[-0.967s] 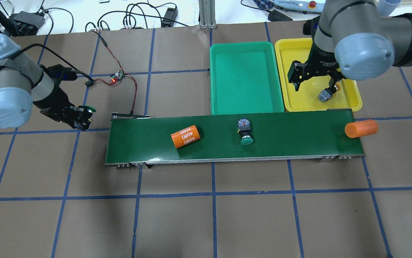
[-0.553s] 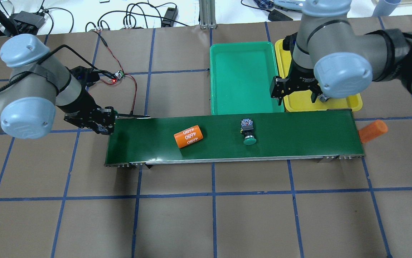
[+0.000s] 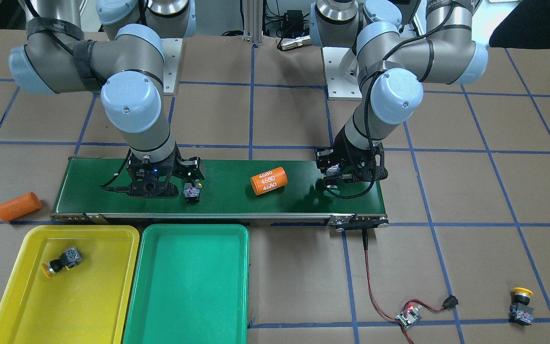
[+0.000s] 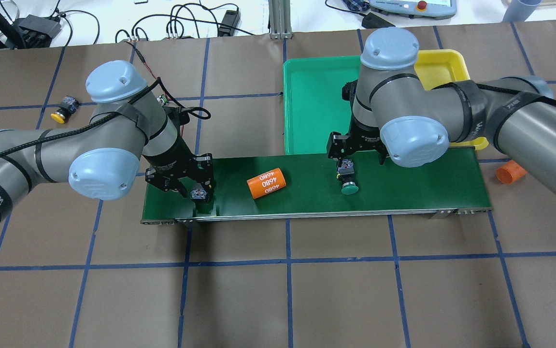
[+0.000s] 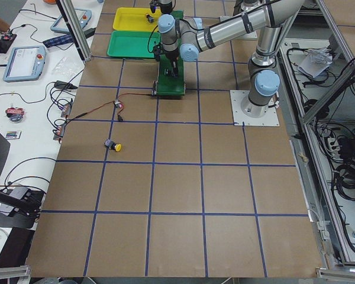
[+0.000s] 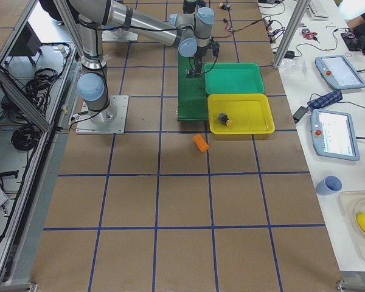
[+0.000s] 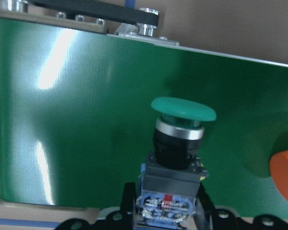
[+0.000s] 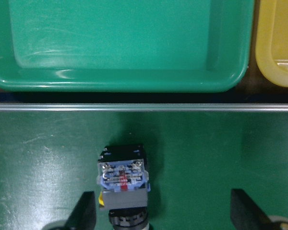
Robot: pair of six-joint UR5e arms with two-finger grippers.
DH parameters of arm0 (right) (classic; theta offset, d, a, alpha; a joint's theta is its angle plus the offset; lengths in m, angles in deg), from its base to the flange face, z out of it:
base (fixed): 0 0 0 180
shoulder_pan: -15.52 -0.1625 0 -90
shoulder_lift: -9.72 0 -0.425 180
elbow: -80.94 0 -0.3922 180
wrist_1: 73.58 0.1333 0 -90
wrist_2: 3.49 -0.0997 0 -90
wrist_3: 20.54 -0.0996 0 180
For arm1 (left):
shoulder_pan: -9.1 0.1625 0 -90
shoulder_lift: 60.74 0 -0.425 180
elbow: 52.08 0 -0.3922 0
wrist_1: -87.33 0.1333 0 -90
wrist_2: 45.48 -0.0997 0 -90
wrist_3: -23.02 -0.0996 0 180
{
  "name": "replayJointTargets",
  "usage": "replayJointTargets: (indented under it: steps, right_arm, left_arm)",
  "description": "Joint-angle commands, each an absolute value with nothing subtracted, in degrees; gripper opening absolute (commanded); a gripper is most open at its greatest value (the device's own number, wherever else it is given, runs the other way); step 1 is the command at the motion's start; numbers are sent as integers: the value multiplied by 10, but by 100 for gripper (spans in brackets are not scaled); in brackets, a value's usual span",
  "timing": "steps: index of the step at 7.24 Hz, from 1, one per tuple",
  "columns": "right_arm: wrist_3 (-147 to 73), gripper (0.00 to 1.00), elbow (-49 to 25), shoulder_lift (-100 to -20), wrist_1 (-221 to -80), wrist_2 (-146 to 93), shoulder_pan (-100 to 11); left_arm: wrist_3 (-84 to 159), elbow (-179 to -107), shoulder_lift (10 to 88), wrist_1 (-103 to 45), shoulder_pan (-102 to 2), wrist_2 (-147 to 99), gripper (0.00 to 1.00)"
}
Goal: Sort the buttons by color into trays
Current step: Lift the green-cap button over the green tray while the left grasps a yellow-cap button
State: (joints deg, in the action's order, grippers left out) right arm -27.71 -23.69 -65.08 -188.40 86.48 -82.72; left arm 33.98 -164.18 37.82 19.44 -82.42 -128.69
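My left gripper (image 4: 196, 192) is letting go of a green button (image 7: 177, 143), over the left end of the conveyor belt (image 4: 403, 188). My right gripper (image 4: 355, 159) is open over a second green button (image 4: 348, 181) that lies on the belt. In the right wrist view that button's body (image 8: 123, 179) lies between the fingers (image 8: 84, 213), nearer the left one. One yellow button (image 3: 62, 260) lies in the yellow tray (image 3: 88, 296). The other yellow button (image 4: 63, 108) lies on the table at far left. The green tray (image 4: 316, 106) holds nothing.
An orange cylinder marked 4680 (image 4: 266, 183) lies mid-belt between the grippers. A plain orange cylinder (image 4: 510, 171) lies on the table past the belt's right end. A small circuit board (image 3: 411, 315) with red wires lies near the belt's left end, on the same side as the trays.
My left gripper carried its green button from the table onto the belt's left end. My right gripper left the yellow tray and moved over the green button on the belt. The plain orange cylinder dropped off the belt's end.
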Motion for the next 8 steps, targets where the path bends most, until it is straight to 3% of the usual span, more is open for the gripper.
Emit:
replayJointTargets:
  steps: [1, 2, 3, 4, 6, 8]
  right_arm:
    - [-277, 98, -241, -631, -1890, 865, -829]
    - [-278, 80, -242, -630, -1889, 867, -828]
    - [-279, 23, -241, -629, -1881, 868, -827]
    - [-279, 0, -241, -631, -1879, 869, -827]
    - [-279, 0, -235, -635, -1880, 875, -824]
    - [-279, 0, -194, -634, -1886, 878, -808]
  left_arm:
    - [339, -1628, 359, 187, -821, -1285, 100]
    - [319, -1587, 352, 142, -800, -1285, 100]
    - [221, -1527, 369, 83, -746, -1297, 100]
    - [101, -1475, 398, 72, -674, -1307, 100]
    - [45, -1296, 519, 67, -633, -1333, 100]
    - [-44, -1194, 658, 57, -576, -1336, 100]
